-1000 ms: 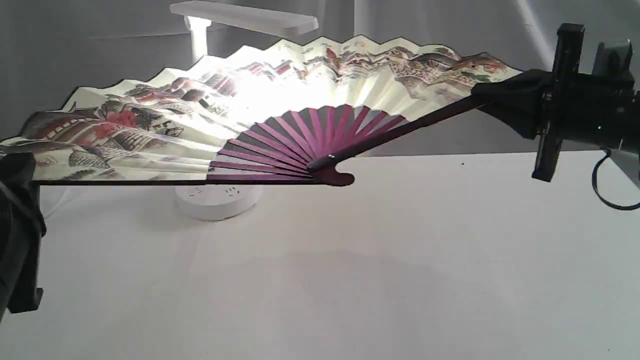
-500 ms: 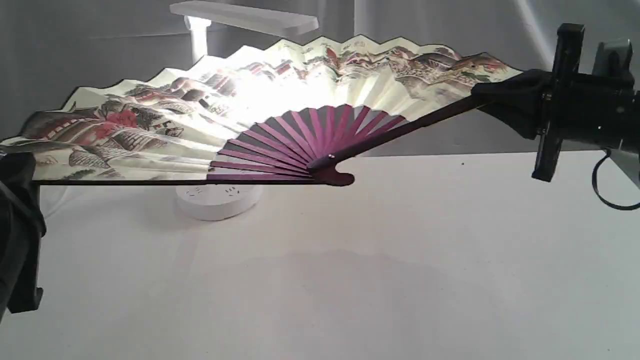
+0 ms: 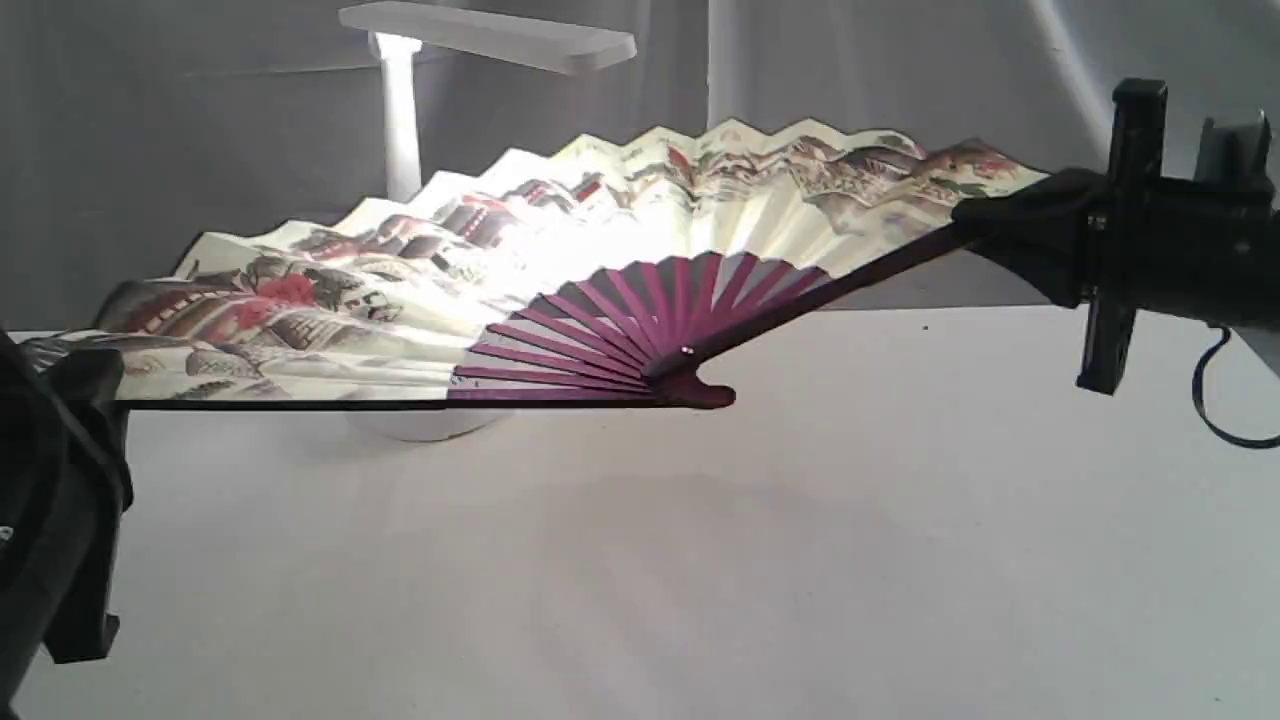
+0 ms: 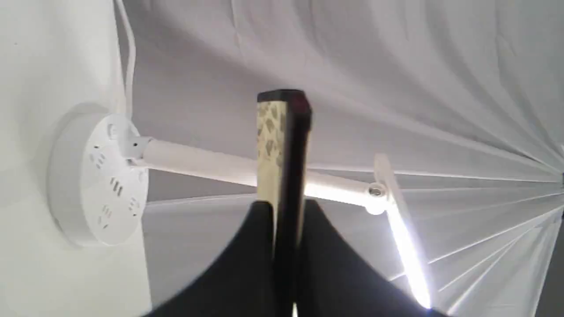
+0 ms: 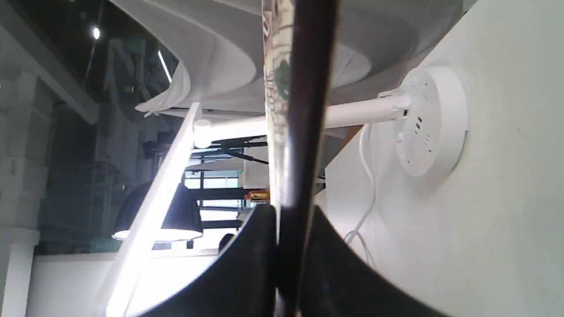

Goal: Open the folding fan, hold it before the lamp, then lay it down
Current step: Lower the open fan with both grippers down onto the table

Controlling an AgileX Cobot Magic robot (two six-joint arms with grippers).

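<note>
Exterior view | folding fan (image 3: 420, 290) spread mid-frame, before the lamp (image 3: 400, 120), above the table (image 3: 800, 550) | left claw (image 3: 95, 395) and right claw (image 3: 975, 225) each clamped on one end of it | risk: uneven lowering could tear the pleats, imo

lamp base (image 3: 425, 425) — mostly behind folding fan (image 3: 400, 290)

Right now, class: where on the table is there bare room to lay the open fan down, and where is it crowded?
Free: the broad white table in front of the folding fan, toward the camera, between the left gripper and right gripper, and the stretch under the right gripper. Crowded: behind the fan, where the lamp stands.
</note>
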